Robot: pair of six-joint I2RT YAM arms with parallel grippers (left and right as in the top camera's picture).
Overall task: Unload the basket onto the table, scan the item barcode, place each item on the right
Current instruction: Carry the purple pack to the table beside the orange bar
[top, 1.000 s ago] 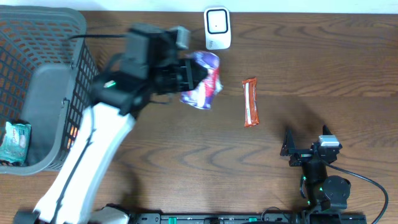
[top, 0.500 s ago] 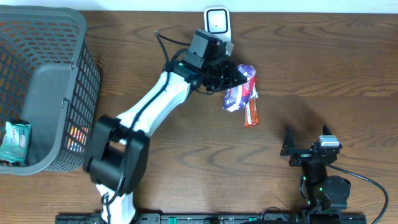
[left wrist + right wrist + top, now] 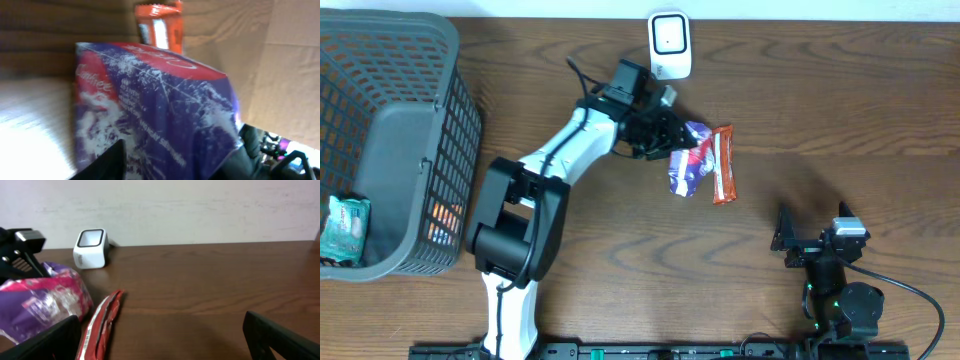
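Observation:
A purple and red snack bag [image 3: 685, 168] hangs at my left gripper's fingers over the wooden table beside an orange bar [image 3: 723, 165]. My left gripper [image 3: 665, 140] is just left of the bag, below the white scanner [image 3: 670, 45]. In the left wrist view the bag [image 3: 155, 100] fills the frame between the spread fingers of the left gripper [image 3: 180, 165], and the orange bar [image 3: 159, 27] shows behind it. My right gripper [image 3: 812, 228] stands open at the table's front right, holding nothing. Its view shows the bag [image 3: 42, 300], the bar [image 3: 102, 325] and the scanner [image 3: 91, 247] ahead of the right gripper [image 3: 162, 340].
A grey mesh basket [image 3: 380, 140] stands at the far left with a green packet [image 3: 342, 228] inside. The left arm stretches across the table's middle from the front edge. A pale wall runs behind the table's back edge.
The left arm swung the bag from the basket side to the scanner, then brought it down beside the orange bar. Its jaws have spread apart. The right arm has not moved.

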